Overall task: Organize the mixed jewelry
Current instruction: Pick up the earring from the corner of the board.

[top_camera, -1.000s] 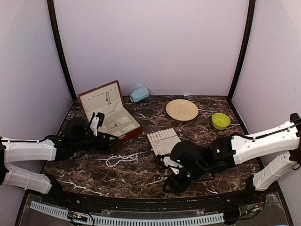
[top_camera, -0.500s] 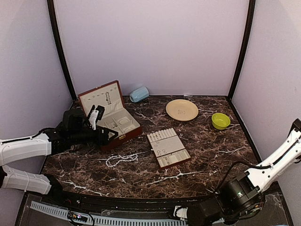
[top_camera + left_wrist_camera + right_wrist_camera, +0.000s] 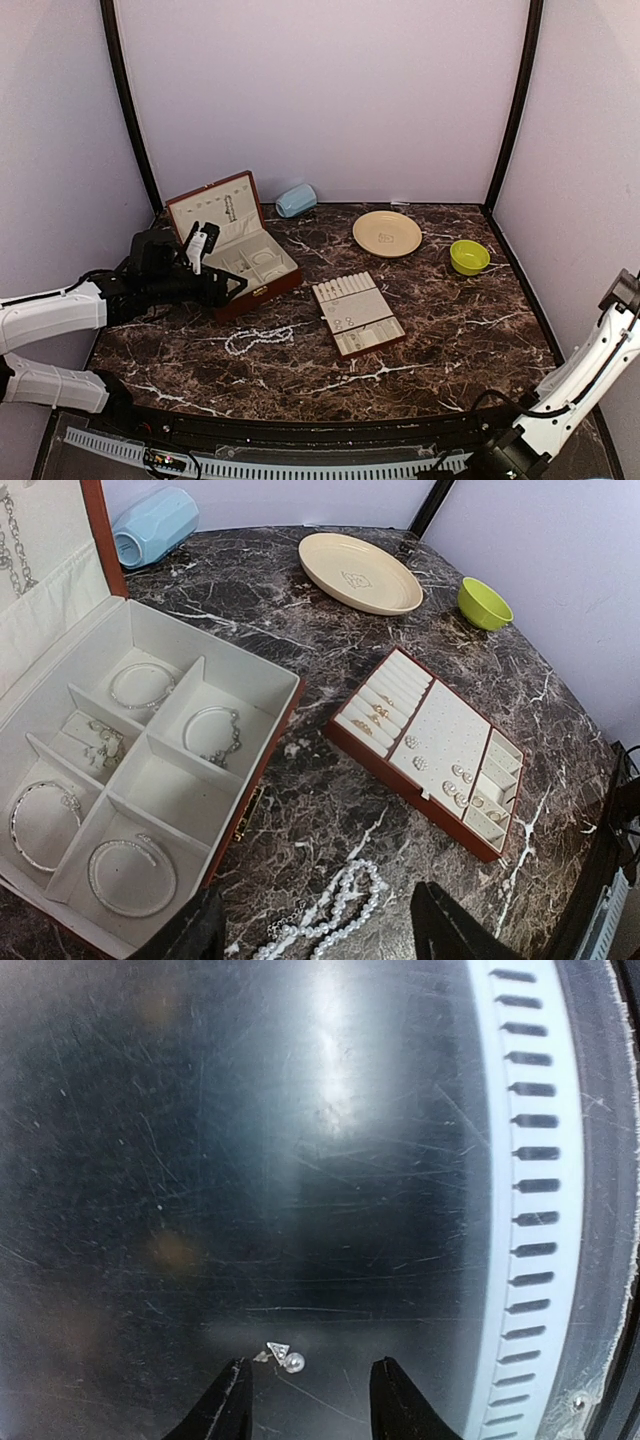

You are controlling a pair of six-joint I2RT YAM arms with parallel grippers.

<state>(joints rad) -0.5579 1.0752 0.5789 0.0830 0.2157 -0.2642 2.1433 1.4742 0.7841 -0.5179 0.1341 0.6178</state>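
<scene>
Left gripper (image 3: 318, 920) sits by the front corner of the red-brown box (image 3: 232, 240), jaws spread wide and holding nothing. In its wrist view the pearl strand (image 3: 258, 338) lies on the marble table (image 3: 440, 330) at bottom centre, right under the gap between the fingers and untouched. Bracelets (image 3: 140, 685) sit in the box compartments on the left. The slotted tray (image 3: 430, 750) at centre right has small earrings (image 3: 415, 763) on it.

Right gripper (image 3: 310, 1390) is off the marble, down in the lower right corner of the top view, over a scratched metal surface (image 3: 200, 1160). Its jaws are partly apart, nothing pinched. A tiny earring with a pearl (image 3: 286, 1358) lies on the metal just ahead of the fingertips, nearer the left-hand one. As far as I can tell it touches neither.
</scene>
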